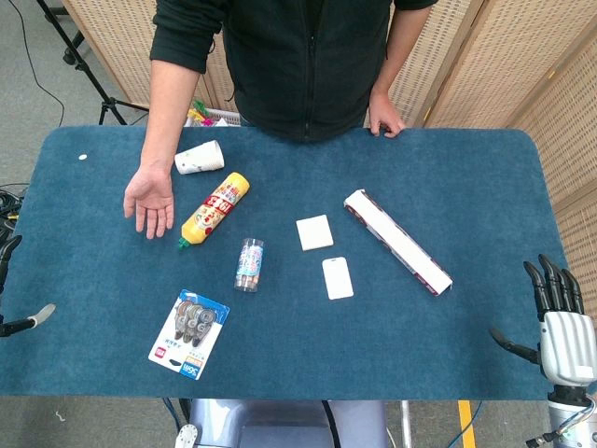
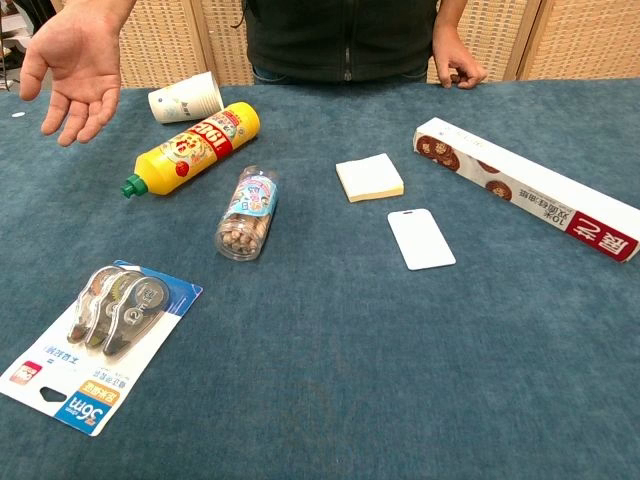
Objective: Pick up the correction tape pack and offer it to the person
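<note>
A blue table [image 1: 466, 373] is filling most of both views, and a person in a dark top [image 1: 308, 56] is standing at its far edge. The person's open palm [image 1: 149, 201] is held face up above the cloth at the far left, while the other hand [image 1: 384, 119] is leaning on the far edge.

A long white box with a red end [image 1: 398, 241] is lying at a slant on the right half of the table. A yellow bottle with a green cap [image 1: 215, 209] is lying on its side just beside the open palm, with a tipped paper cup [image 1: 199, 157] beyond it.

The correction tape pack [image 1: 189, 333] is lying flat near the front left of the table — well apart from both robot hands and from the person's palm. In the chest view the pack [image 2: 95, 345] is showing its rollers under a clear blister on a blue and white card.

A small clear jar [image 1: 249, 265] is lying on its side between the bottle and the pack. A pad of pale sticky notes [image 1: 314, 232] is sitting near the middle, and a white card [image 1: 337, 277] is lying just in front of it.

The robot's right hand [image 1: 560, 322] is hanging off the table's right edge, fingers apart and holding nothing. Only a dark fingertip and a pale tip of the left hand [image 1: 19, 299] are showing at the left border — it is open.
</note>
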Controlling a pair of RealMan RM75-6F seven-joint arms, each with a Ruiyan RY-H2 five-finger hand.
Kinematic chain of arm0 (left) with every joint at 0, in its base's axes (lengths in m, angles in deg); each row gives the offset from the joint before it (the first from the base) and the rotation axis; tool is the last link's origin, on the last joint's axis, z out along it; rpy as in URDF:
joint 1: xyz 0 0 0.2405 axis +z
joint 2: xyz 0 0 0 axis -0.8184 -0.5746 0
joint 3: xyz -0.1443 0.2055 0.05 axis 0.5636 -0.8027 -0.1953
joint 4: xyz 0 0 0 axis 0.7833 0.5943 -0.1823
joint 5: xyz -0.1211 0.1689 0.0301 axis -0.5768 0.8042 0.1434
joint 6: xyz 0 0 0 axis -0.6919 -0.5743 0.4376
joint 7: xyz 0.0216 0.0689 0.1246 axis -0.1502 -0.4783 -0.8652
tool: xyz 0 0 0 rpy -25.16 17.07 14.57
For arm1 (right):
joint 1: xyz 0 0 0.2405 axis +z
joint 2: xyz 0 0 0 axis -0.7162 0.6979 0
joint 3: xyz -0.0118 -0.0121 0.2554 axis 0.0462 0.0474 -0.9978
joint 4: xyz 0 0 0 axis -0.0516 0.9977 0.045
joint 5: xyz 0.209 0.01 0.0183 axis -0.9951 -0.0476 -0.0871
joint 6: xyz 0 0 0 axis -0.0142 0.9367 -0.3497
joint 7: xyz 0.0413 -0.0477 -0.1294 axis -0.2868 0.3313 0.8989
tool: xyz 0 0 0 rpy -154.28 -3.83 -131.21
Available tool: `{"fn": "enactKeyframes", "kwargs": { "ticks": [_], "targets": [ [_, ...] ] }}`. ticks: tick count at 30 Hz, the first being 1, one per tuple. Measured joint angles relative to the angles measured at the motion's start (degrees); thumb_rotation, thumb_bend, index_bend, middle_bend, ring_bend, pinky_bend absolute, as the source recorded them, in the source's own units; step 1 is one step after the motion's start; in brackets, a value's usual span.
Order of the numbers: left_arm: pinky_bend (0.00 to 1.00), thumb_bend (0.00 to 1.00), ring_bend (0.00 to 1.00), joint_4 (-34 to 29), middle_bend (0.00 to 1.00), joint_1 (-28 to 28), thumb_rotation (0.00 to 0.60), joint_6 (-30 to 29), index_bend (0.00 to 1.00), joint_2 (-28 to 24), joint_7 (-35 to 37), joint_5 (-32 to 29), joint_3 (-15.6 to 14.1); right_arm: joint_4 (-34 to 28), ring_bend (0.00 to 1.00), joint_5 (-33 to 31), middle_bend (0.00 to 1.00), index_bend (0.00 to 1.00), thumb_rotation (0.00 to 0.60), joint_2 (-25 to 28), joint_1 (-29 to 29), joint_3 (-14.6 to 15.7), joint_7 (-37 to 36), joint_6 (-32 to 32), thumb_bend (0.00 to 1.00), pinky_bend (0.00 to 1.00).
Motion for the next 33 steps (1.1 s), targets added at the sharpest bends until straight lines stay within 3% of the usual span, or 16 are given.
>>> {"fn": "enactKeyframes", "kwargs": {
  "ticks": [11,20,24,33],
  "targets": [
    [0.09,0.00,0.00,1.04,0.00,-0.60,0.600,0.85,0.01,-0.31,0.73,2.24,-0.91,-0.13,0.00,-0.08,0.00,0.00,0.600,0.11,-0.09,-0.03,-0.13,0.09,0.00,0.00],
    [0.09,0.00,0.00,5.70,0.00,-3.60,0.600,2.32,0.00,1.37,-0.28,10.98,-3.22,-0.28,0.00,-1.46,0.00,0.00,0.600,0.40,-0.11,-0.71,-0.81,-0.01,0.00,0.00],
    [0.09,0.00,0.00,12.47,0.00,-6.54,0.600,3.22,0.00,3.46,-2.32,18.51,-4.99,-0.19,0.00,-2.09,0.00,0.00,0.600,0.44,-0.05,-0.90,-0.89,-0.34,0.00,0.00],
    [0.09,0.00,0.00,36.34,0.00,-16.60,0.600,3.45,0.00,10.84,-9.04,37.51,-9.72,-0.27,0.00,-2.48,0.00,0.00,0.600,-0.20,0.23,-1.00,0.69,-0.71,0.00,0.00]
  ]
}}
